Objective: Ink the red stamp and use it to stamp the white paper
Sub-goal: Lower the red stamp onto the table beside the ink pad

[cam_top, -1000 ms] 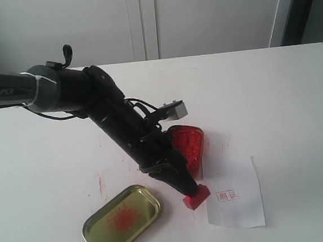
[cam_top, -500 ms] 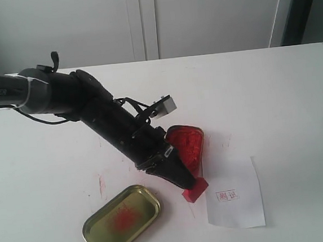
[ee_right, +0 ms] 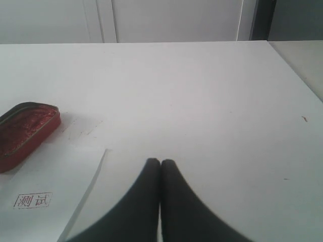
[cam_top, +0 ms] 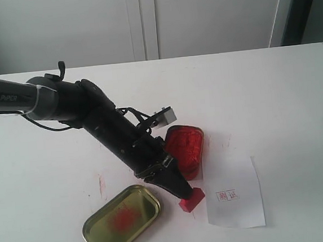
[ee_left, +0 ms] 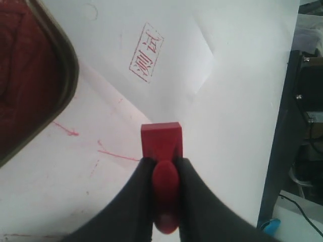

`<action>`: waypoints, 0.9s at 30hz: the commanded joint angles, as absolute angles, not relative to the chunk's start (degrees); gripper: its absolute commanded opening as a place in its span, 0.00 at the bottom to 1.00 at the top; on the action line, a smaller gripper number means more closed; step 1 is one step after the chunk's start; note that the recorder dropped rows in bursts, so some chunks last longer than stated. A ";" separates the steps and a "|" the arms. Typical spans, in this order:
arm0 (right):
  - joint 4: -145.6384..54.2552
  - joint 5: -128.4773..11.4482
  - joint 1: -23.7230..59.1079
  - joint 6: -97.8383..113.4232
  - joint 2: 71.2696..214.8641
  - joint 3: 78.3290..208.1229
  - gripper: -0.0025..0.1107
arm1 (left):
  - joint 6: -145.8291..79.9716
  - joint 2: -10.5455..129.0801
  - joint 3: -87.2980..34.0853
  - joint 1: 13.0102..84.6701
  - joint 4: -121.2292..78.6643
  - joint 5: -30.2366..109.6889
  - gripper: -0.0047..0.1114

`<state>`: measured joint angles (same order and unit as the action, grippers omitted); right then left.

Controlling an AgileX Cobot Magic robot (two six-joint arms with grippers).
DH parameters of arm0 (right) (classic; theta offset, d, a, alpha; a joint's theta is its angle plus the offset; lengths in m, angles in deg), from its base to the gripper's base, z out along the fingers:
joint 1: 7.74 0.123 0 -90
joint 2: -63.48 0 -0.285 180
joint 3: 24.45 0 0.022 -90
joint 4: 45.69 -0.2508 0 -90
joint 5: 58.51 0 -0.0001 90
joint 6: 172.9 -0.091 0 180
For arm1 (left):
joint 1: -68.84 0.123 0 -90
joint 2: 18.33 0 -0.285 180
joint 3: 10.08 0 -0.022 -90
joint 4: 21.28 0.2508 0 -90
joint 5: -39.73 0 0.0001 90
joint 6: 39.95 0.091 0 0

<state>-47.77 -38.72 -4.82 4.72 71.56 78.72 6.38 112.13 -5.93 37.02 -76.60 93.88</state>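
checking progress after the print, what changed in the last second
The left gripper, still shut on the red stamp, shifted it slightly left in the exterior view, away from the white paper. Paper, its print, red ink tin and gold lid stayed put.

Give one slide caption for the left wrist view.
Left gripper holds the red stamp by its knob, near the white paper with a red imprint.

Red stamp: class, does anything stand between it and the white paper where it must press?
Nothing visible does. The left gripper holds the red stamp right beside the white paper, with only bare table between. The ink tin and gold lid lie off that path.
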 commanded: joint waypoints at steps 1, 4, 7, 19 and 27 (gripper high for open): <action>-47.36 -38.83 -4.82 4.75 71.27 78.33 0.02 | 6.92 112.10 -6.21 36.73 -76.79 95.21 0.04; -47.36 -38.83 -4.82 4.75 71.27 78.33 0.02 | 6.65 112.10 -6.21 36.73 -76.66 94.88 0.04; -47.36 -38.83 -4.82 4.75 71.27 78.33 0.02 | 6.50 112.10 -6.21 36.73 -76.38 94.39 0.04; -47.36 -38.83 -4.82 4.75 71.27 78.33 0.02 | 5.81 112.10 -6.21 36.73 -74.34 93.03 0.04; -47.36 -38.83 -4.82 4.75 71.27 78.33 0.02 | 5.01 112.10 -6.21 36.73 -74.15 92.65 0.23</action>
<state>-47.77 -38.72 -4.82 4.72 71.56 78.72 5.55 112.13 -5.93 37.02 -73.97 91.84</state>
